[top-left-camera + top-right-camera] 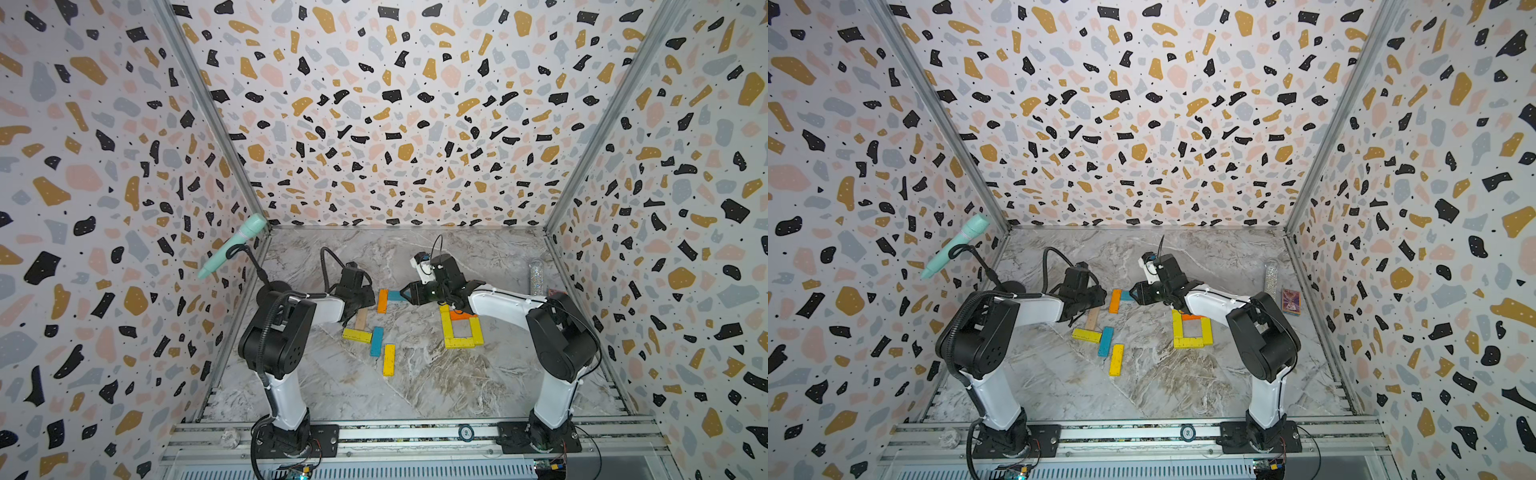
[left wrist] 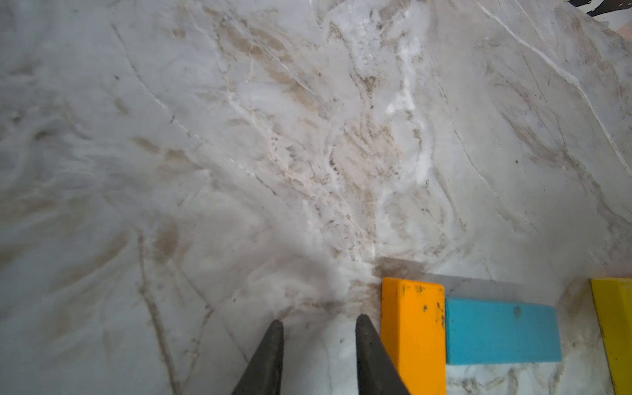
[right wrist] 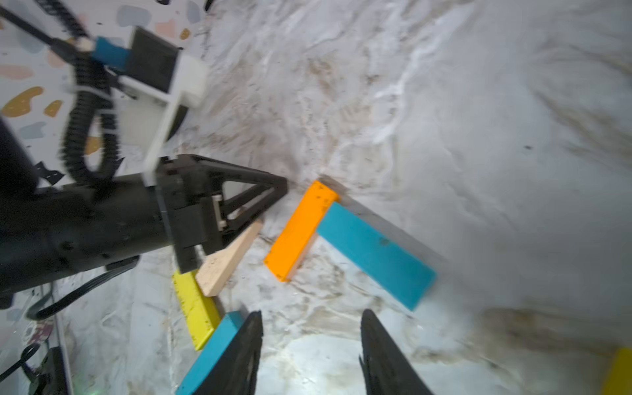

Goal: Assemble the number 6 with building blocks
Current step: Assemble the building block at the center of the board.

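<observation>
**Station state: digit 6 partly laid, both pincers empty**

The left pincer (image 2: 319, 323) stands low over the marble-pattern worktop (image 1: 415, 386). Its fingers are apart with only bare surface between them, just beside the orange rectangular wooden plank (image 1: 382, 301). Under that arm lies the plain pale wooden plank (image 1: 360, 319), tilted, its near end touching the yellow rectangular wooden plank (image 1: 356, 335). The teal-blue rectangular wooden plank (image 1: 377, 341) touches that plank's right end, and the amber-yellow rectangular wooden plank (image 1: 389, 360) lies just beside it. Farther back, the orange plank butts at a right angle against the second teal-blue wooden plank (image 1: 394, 296). The right pincer (image 3: 313, 313) is spread and holds nothing; the second teal-blue plank lies just ahead of its tips. To the right, partly under the right arm, lies the number 6 (image 1: 459, 343): three yellow planks and one orange plank closed into a square loop. The arm hides whatever lies above the loop. The red patterned card box (image 1: 1291, 301) sits near the right wall
</observation>
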`<control>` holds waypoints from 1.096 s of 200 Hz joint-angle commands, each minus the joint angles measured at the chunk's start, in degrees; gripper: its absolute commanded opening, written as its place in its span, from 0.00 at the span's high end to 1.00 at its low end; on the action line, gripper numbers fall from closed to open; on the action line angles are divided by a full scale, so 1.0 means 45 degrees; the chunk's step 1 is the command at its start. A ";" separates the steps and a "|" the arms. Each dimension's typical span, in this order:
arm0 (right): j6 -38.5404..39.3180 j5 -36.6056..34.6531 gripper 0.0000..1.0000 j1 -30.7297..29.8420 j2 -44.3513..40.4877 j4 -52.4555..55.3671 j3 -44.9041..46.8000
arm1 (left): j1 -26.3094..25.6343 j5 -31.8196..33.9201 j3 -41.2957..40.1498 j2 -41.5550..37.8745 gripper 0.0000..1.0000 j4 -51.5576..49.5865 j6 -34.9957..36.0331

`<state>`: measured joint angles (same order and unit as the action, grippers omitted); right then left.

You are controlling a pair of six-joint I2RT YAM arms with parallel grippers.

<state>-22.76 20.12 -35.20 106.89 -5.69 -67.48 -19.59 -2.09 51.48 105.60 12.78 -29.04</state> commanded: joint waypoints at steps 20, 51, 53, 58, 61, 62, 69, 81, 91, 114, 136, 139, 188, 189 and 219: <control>0.0514 0.0247 0.43 0.0277 0.1259 0.1002 -0.0983 | 0.0059 -0.0246 0.0169 0.0364 0.69 -0.0456 0.0380; 0.0639 0.0347 0.41 0.0322 0.1740 0.1084 -0.1451 | 0.0054 -0.0323 0.0360 0.0727 0.69 -0.0534 0.0417; 0.0653 0.0352 0.41 0.0327 0.1775 0.1108 -0.1484 | 0.0071 -0.0343 0.0381 0.0741 0.69 -0.0524 0.0413; 0.0660 0.0379 0.41 0.0346 0.1856 0.1160 -0.1562 | 0.0046 -0.0389 0.0426 0.0775 0.69 -0.0533 0.0417; 0.0668 0.0393 0.41 0.0362 0.1916 0.1176 -0.1610 | 0.0054 -0.0412 0.0448 0.0816 0.69 -0.0534 0.0417; 0.0666 0.0393 0.41 0.0371 0.1923 0.1182 -0.1617 | 0.0046 -0.0423 0.0451 0.0823 0.69 -0.0534 0.0417; 0.0665 0.0448 0.41 0.0394 0.2031 0.1213 -0.1687 | 0.0062 -0.0494 0.0473 0.0868 0.69 -0.0515 0.0385; 0.0645 0.0510 0.41 0.0404 0.2135 0.1131 -0.1693 | 0.0043 -0.0637 0.0517 0.0946 0.69 -0.0485 0.0402; 0.0634 0.0526 0.40 0.0419 0.2163 0.1036 -0.1700 | 0.0041 -0.0689 0.0502 0.0972 0.69 -0.0496 0.0413; 0.0622 0.0564 0.40 0.0434 0.2328 0.1011 -0.1895 | 0.0041 -0.0771 0.0291 0.0967 0.69 -0.0413 0.0353; 0.0642 0.0607 0.40 0.0454 0.2570 0.1107 -0.2120 | 0.0041 -0.1054 0.0021 0.0993 0.70 -0.0101 0.0160; 0.0642 0.0607 0.40 0.0439 0.2601 0.1136 -0.2146 | 0.0051 -0.1071 -0.0018 0.0972 0.70 -0.0058 0.0122; 0.0548 0.0380 0.40 0.0438 0.2237 0.1179 -0.1781 | 0.0056 -0.1174 -0.0308 0.0985 0.70 0.0136 0.0004; 0.0557 0.0367 0.40 0.0439 0.2211 0.1173 -0.1761 | 0.0057 -0.1174 -0.0308 0.0985 0.70 0.0123 0.0006; 0.0639 0.0187 0.40 0.0446 0.1693 0.1182 -0.1610 | 0.0041 -0.1144 -0.0362 0.0882 0.70 0.0116 0.0036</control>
<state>-20.47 22.02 -33.36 118.74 -0.93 -75.22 -19.55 -5.78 52.03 108.14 17.69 -28.29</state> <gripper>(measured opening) 0.603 0.296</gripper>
